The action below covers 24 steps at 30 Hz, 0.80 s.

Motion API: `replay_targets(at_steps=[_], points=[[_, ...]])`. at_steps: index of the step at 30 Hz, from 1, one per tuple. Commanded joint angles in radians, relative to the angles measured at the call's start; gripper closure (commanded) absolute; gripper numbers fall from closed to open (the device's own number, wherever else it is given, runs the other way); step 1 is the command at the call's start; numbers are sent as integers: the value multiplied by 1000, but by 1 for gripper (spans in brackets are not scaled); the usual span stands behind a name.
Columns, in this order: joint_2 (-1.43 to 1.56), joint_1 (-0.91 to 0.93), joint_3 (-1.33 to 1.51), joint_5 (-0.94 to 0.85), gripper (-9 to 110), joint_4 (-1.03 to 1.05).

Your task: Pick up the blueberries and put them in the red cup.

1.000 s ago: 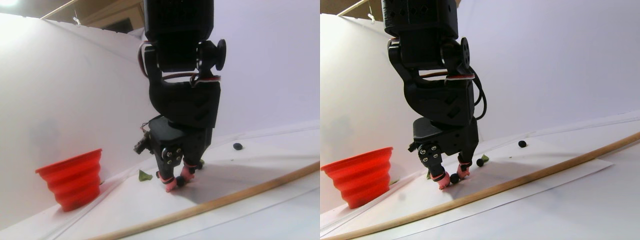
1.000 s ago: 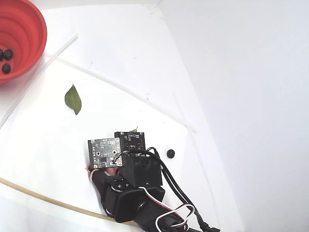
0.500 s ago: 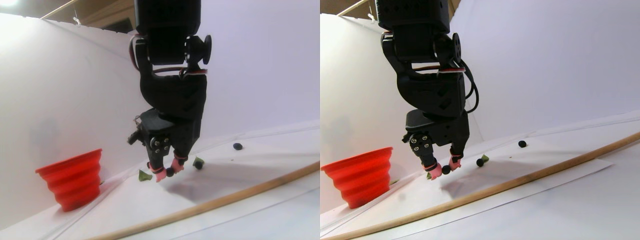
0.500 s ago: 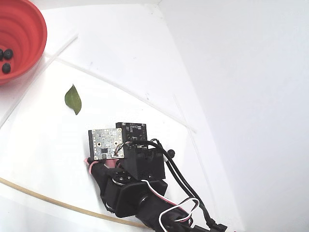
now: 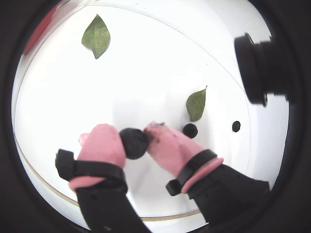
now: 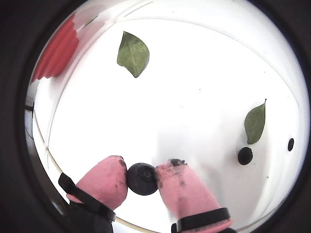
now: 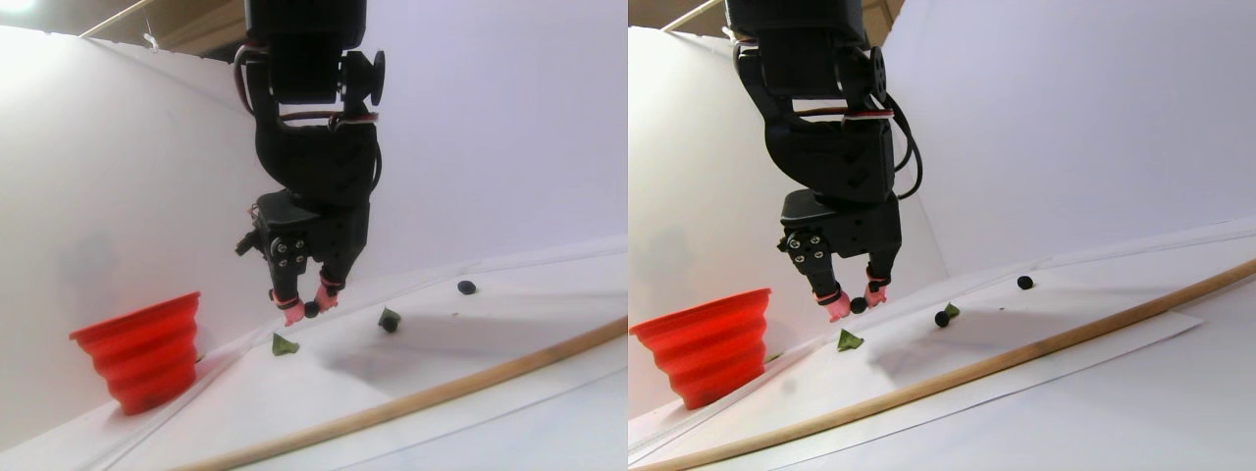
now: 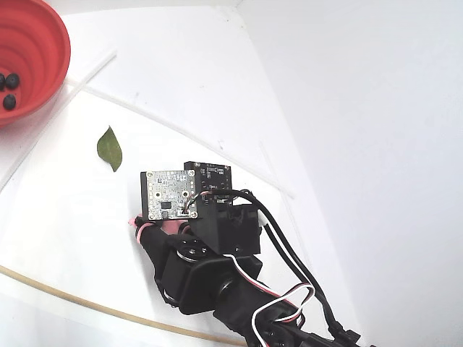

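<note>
Pinching a single dark blueberry [image 6: 142, 178] between its two pink-capped fingertips [image 6: 104, 179], the black gripper [image 5: 134, 142] hangs above the white table [image 8: 181, 94], clear of the surface in the stereo pair view. Both wrist views show the berry squeezed tight at the very tips, with nothing under it but white paper. Two more loose blueberries [image 6: 245, 156] lie on the table off to the right in a wrist view, the nearer one just below a small green leaf [image 6: 255, 123]. A larger leaf [image 6: 132, 53] lies farther away, toward the red cup [image 8: 32, 50]. That cup sits in the top-left corner of the fixed view, well apart from the arm, with three dark berries [image 8: 9, 102] already inside. A thin wooden rod [image 7: 422, 394] crosses the table nearer the stereo camera.
</note>
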Motion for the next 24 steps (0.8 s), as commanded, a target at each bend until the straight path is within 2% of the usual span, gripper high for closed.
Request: replay_targets(at_steps=[1, 24], points=[[130, -71, -35, 14, 91, 8], [218, -230, -84, 110, 91, 51]])
